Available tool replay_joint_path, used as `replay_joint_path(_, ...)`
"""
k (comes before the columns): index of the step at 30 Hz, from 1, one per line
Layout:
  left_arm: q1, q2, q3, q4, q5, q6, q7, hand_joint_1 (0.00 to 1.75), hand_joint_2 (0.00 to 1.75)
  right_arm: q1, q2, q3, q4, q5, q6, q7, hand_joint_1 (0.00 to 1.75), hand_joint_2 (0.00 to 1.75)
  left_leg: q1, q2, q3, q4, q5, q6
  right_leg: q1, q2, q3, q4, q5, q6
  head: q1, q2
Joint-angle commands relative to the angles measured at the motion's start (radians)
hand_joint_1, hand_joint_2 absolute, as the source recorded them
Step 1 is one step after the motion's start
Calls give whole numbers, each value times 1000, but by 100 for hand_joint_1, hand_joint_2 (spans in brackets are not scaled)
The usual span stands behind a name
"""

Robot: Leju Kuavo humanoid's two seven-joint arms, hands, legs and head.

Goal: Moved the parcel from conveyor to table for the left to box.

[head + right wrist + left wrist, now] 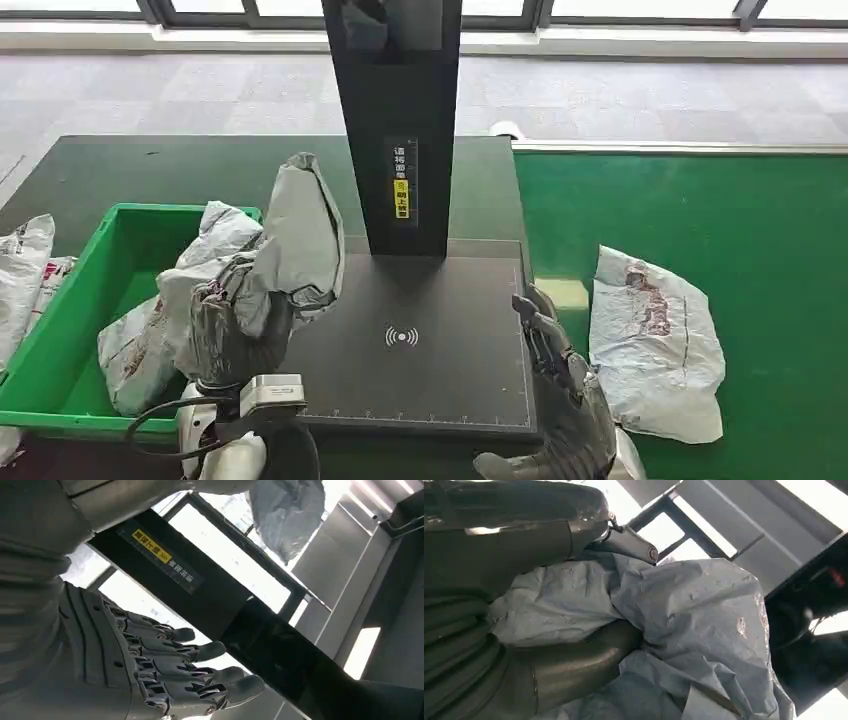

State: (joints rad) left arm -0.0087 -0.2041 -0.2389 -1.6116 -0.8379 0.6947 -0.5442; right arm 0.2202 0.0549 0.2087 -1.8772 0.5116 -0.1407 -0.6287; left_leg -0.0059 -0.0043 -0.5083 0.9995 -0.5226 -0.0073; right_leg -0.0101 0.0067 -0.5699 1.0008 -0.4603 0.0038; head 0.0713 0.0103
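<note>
While the green conveyor belt (760, 230) on the robot's right carried one more crumpled white plastic mailer with reddish marks (655, 340), the dark table (130, 165) with its flat black scanner plate (420, 350) and upright black scanner post (400, 120) had nothing lying on the plate itself. Green plastic box (100, 255) at the table's left already held at least one white-grey bagged parcel (135, 355), and more white bags (25, 270) lay outside its left wall. Task parcel, a crumpled grey plastic mailer bag (300, 235), was off the conveyor and off the table, held upright in the air at the plate's left edge, just beside the box's right rim. Left hand (235, 330) gripped it: in the left wrist view the thumb and fingers (574, 660) were wrapped around the bag's creased lower part, bag (694, 615) bulging out past them. Right hand (555, 350) hovered at the plate's right edge holding nothing, fingers (200, 672) extended and apart. My read: conveyor-to-table handover done, left hand had the pickup, so what remained was carrying the bag over the rim and releasing it in the box. White mailer on the belt looked like the next one.
</note>
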Motion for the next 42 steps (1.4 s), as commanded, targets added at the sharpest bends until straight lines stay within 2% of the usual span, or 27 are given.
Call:
replay_joint_path(1, 107, -120, 323, -333, 171, 3, -154, 175, 175, 4, 13, -10, -1, -1, 12, -69, 0, 175, 1, 5, 1, -1, -1, -1, 1, 4, -1, -2, 0, -1, 0, 0)
replay_joint_path(4, 107, -120, 323, -333, 171, 3, -154, 175, 175, 4, 13, -10, -1, -1, 12, -69, 0, 175, 2, 4, -1, 0, -2, -2, 1, 3, -2, 0, 0, -1, 0, 0)
replay_joint_path(8, 81, -139, 457, -435, 227, 3, -154, 175, 175, 12, 20, -5, -1, 1, 22, -69, 0, 175, 2, 3, -1, 0, -1, -2, 2, 2, -2, -1, 0, -1, 0, 0)
replay_joint_path(11, 55, -137, 557, -414, 298, 3, -154, 175, 175, 7, 24, -5, 6, 2, 31, -69, 0, 175, 1, 4, 0, -1, -1, -1, 1, 3, -1, -1, 0, -1, 0, 0)
replay_joint_path(14, 54, -130, 569, -378, 318, 3, -154, 175, 175, 8, 24, -5, 5, 2, 31, -69, 0, 175, 1, 2, 1, -3, 0, -2, 1, 1, 0, -2, 0, -1, 0, 0)
replay_joint_path(15, 11, -50, 577, -101, 379, 3, -90, 175, 175, 16, 21, -12, -5, 5, 30, -69, 0, 175, 1, 1, 1, -2, 0, -1, 1, 0, 1, -1, 0, -1, 0, 0)
replay_joint_path(16, -47, -9, 588, 24, 407, 3, -87, 175, 175, 22, 19, -16, -12, 5, 24, -68, 0, 175, 1, 1, 1, -2, 0, -2, 1, 0, 1, -2, 0, -1, 0, 0)
replay_joint_path(17, -91, 34, 576, 149, 407, -61, -9, 175, 175, 28, 18, -20, -19, 9, 23, -69, 0, 175, -1, -4, 5, -8, 4, -2, -1, -5, 5, -5, 1, -2, 0, 0)
replay_joint_path(19, -155, 67, 572, 306, 445, -85, -7, 175, 175, 40, 17, -21, -28, 14, 27, -68, 0, 175, -2, -7, 11, -9, 5, -2, -1, -8, 5, -6, 1, -1, 0, 0)
replay_joint_path(21, -167, 68, 571, 340, 448, -79, -16, 175, 175, 41, 18, -21, -29, 16, 28, -68, 0, 175, -1, -11, 14, -7, 7, -2, -1, -12, 7, -5, 1, -1, -1, 0)
replay_joint_path(24, -182, 78, 554, 407, 405, -99, 57, 175, 175, 34, 27, -21, -25, 26, 37, -64, 0, 175, 0, -1, 4, -2, 3, -1, 0, -2, 3, -1, 2, -1, -2, 0)
replay_joint_path(27, -207, 87, 553, 474, 394, -113, 77, 175, 175, 24, 30, -22, -17, 29, 41, -61, 0, 175, 0, 0, 3, -4, 4, -2, 0, -2, 3, -3, 2, -1, -2, 0)
replay_joint_path(29, -207, 87, 553, 474, 394, -113, 77, 175, 175, 24, 30, -22, -17, 29, 41, -61, 0, 175, 1, 0, 4, -4, 4, -2, 1, -2, 2, -3, 2, -1, -2, 0)
replay_joint_path(32, -207, 87, 553, 474, 394, -113, 77, 175, 175, 24, 30, -22, -17, 29, 41, -61, 0, 175, -1, -2, 14, -5, 3, -2, -1, -2, 6, -3, 1, -1, -2, 0)
replay_joint_path(34, -207, 87, 553, 474, 394, -113, 77, 175, 175, 24, 30, -22, -17, 29, 41, -61, 0, 175, 0, -1, 14, -4, 4, -3, 0, -1, 6, -3, 3, -2, -2, 0)
replay_joint_path(36, -207, 87, 553, 474, 394, -113, 77, 175, 175, 24, 30, -22, -17, 29, 41, -61, 0, 175, -1, -1, 5, -3, 4, -2, -1, -1, 5, -2, 3, -1, -2, 0)
replay_joint_path(42, -214, 87, 556, 485, 402, -134, 88, 175, 175, 24, 30, -23, -15, 31, 43, -61, 0, 175, -1, -2, 6, -3, 2, -1, -1, -3, 7, -1, -1, -1, -2, 0)
